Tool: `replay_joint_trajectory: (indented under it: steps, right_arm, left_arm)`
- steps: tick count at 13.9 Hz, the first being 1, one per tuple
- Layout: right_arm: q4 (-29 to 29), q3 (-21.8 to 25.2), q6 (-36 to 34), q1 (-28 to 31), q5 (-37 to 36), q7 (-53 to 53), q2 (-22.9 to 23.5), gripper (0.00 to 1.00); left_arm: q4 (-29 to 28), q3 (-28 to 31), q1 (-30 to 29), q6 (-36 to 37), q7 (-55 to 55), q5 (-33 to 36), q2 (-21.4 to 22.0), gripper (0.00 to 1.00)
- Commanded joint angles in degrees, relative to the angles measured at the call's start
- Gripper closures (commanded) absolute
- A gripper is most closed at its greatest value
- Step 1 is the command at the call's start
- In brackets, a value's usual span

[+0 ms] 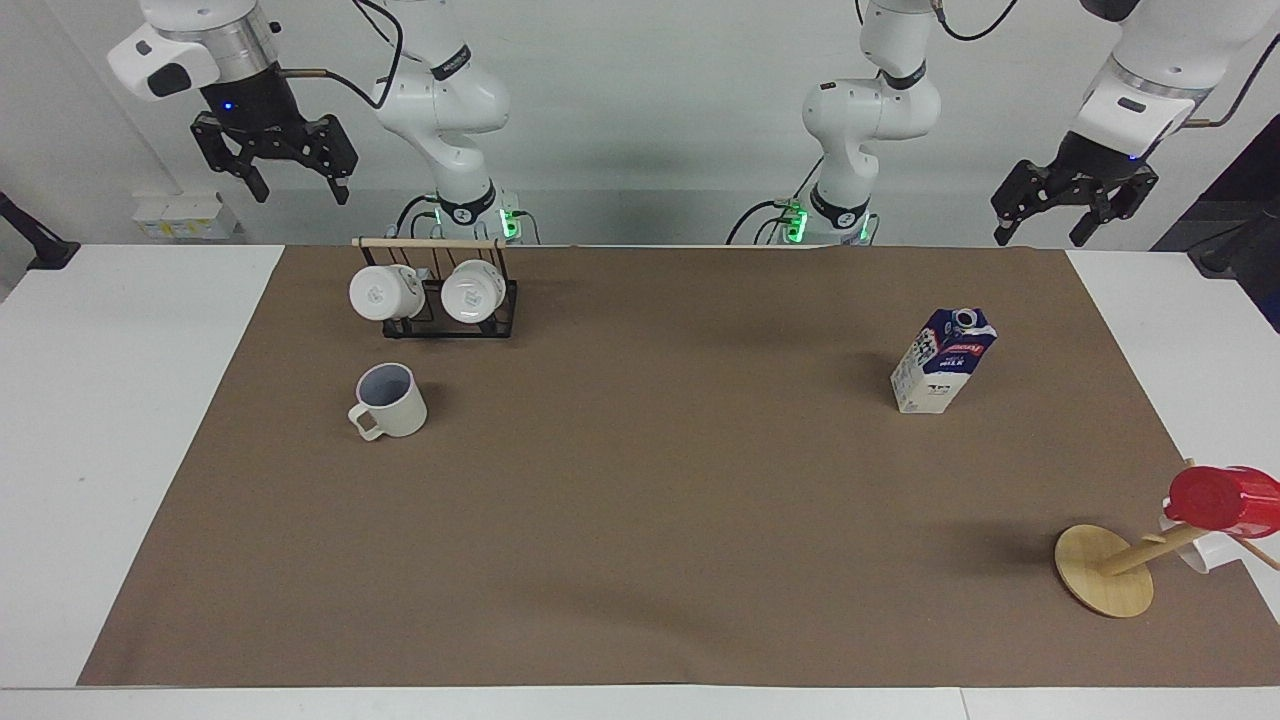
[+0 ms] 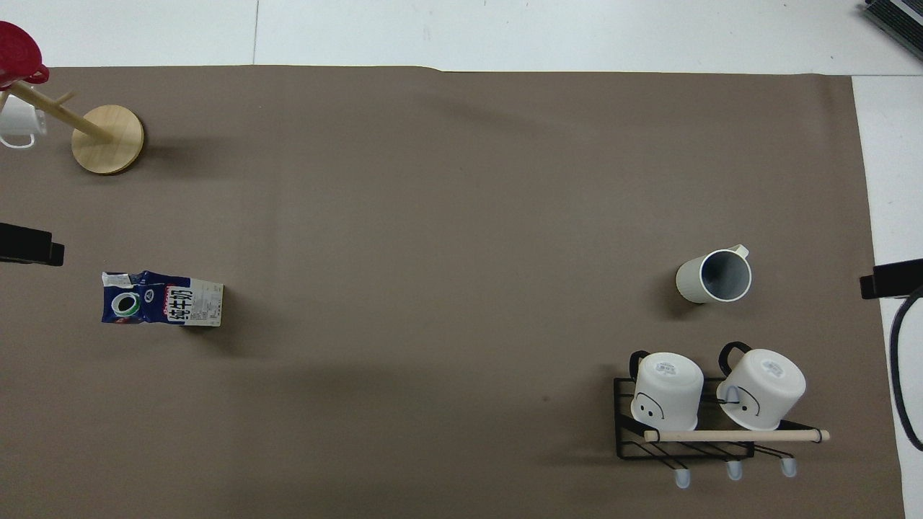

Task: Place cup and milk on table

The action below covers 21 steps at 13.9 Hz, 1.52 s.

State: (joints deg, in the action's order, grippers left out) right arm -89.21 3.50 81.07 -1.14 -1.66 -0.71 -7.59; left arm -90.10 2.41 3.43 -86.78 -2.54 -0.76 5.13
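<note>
The cream cup point(image 1: 389, 400) point(image 2: 714, 276) stands upright on the brown mat point(image 1: 640, 520) of the table, toward the right arm's end, a little farther from the robots than the mug rack. The milk carton point(image 1: 943, 360) point(image 2: 162, 299) stands upright on the mat toward the left arm's end. My right gripper point(image 1: 297, 187) hangs open and empty, high over the table edge at its own end. My left gripper point(image 1: 1043, 228) hangs open and empty, high over the table edge at its end. Only a dark tip of each shows in the overhead view.
A black wire rack point(image 1: 450, 322) point(image 2: 685, 432) with a wooden bar holds two white mugs point(image 1: 386, 292) point(image 1: 472, 291). A wooden mug tree point(image 1: 1105, 570) point(image 2: 108, 138) with a red cup point(image 1: 1225, 500) and a white cup stands at the left arm's end, farthest from the robots.
</note>
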Motion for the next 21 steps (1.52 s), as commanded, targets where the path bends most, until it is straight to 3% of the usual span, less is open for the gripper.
replay_joint_trajectory:
  steps: [1,21]
  right_arm:
    - [-0.5,-0.2,0.4,0.2,-0.2,0.6,-0.6,0.00]
    - [-1.0,-0.3,0.6,0.2,-0.1,1.4,-0.9,0.00]
  left_arm:
    - [0.7,0.1,-0.1,1.2,0.0,0.1,0.2,0.00]
    - [0.7,0.1,-0.1,1.2,-0.2,0.1,0.1,0.00]
